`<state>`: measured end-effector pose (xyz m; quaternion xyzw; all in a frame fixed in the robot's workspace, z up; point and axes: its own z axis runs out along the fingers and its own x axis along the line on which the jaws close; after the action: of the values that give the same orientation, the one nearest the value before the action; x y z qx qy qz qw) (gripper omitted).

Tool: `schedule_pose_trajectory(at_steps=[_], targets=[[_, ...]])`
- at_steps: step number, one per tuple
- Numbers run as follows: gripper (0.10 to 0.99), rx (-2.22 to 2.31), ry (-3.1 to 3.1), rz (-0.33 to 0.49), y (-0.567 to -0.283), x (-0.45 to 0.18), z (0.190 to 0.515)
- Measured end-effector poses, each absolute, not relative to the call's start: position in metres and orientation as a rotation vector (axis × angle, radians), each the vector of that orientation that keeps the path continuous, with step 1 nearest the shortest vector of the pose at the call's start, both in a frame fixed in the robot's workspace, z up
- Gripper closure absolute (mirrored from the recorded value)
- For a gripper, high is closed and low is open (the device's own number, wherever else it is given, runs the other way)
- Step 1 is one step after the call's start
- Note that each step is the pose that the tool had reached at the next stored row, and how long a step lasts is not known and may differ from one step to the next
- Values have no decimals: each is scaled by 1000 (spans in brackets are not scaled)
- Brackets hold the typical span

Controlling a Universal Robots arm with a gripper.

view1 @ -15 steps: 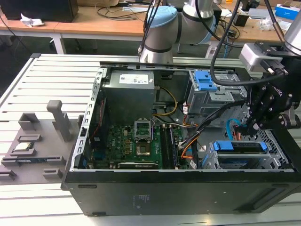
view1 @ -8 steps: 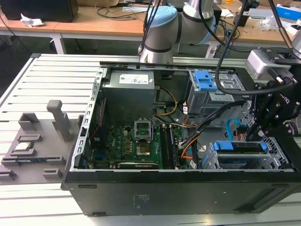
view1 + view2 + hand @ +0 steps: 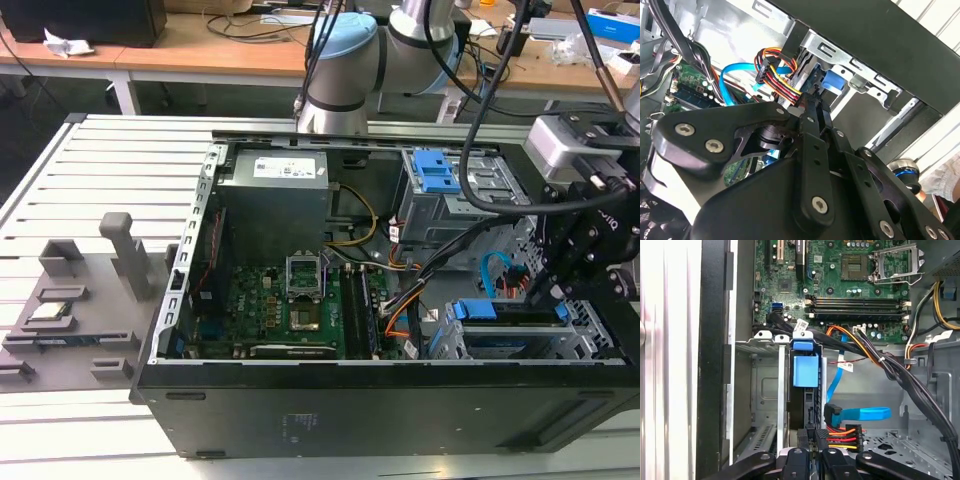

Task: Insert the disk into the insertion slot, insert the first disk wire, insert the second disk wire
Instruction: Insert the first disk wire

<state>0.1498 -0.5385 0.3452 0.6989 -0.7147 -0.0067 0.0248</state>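
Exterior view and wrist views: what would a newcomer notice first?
An open black computer case with its green motherboard bare stands out first. At the exterior view's right, the disk in its bright blue carrier sits in the insertion slot. In the first wrist view the tool pinches a red, orange and yellow disk wire beside it.

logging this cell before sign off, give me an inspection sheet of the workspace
surface: slatted grey table carrying the open computer case
job's things: disk in its blue carrier sits in the insertion slot
clutter: grey fixture blocks at the exterior view's left
grippers: gripper at the disk's end, apparently shut on the coloured wire
cables: blue cable beside the disk; black bundle crossing the case
surroundings: wooden desks behind the table
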Motion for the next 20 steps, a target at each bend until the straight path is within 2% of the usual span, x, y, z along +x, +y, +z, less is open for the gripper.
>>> schedule_pose_trajectory(at_steps=[20], targets=[[918,2110,-2261,-23,-537,152,338]])
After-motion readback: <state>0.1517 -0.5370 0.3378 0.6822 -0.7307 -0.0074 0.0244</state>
